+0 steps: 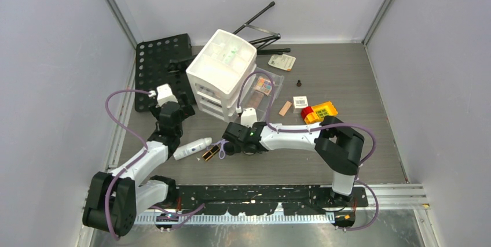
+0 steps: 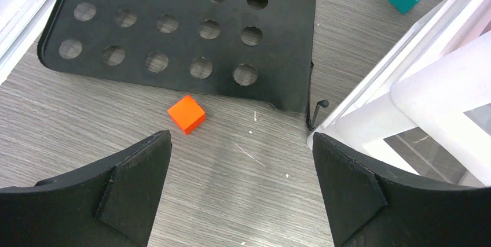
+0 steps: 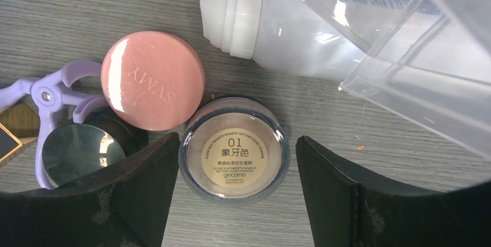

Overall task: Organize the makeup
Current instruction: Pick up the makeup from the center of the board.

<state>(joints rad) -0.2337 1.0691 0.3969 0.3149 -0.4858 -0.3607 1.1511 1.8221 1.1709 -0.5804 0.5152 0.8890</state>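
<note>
In the right wrist view a round clear jar of setting powder [image 3: 234, 150] with a gold label lies between the fingers of my right gripper [image 3: 237, 189]. The jaws are open: the left finger is at the jar's edge and a gap shows on the right. A pink compact [image 3: 153, 79], a dark mirrored compact [image 3: 75, 150], a purple eyelash curler [image 3: 49, 93] and a white bottle [image 3: 278, 27] lie close around the jar. From above, the right gripper [image 1: 228, 143] hovers beside the bottle [image 1: 193, 148] and a black-gold lipstick [image 1: 211, 154]. My left gripper [image 2: 242, 183] stands open over bare table.
The white drawer unit [image 1: 223, 67] stands at the back centre beside a clear tray [image 1: 272, 88] and a black perforated plate [image 1: 159, 65]. A red-and-yellow block [image 1: 318, 111], a tan block [image 1: 285, 108] and a small white box [image 1: 300, 102] lie on the right. An orange cube [image 2: 186, 114] lies ahead of the left gripper.
</note>
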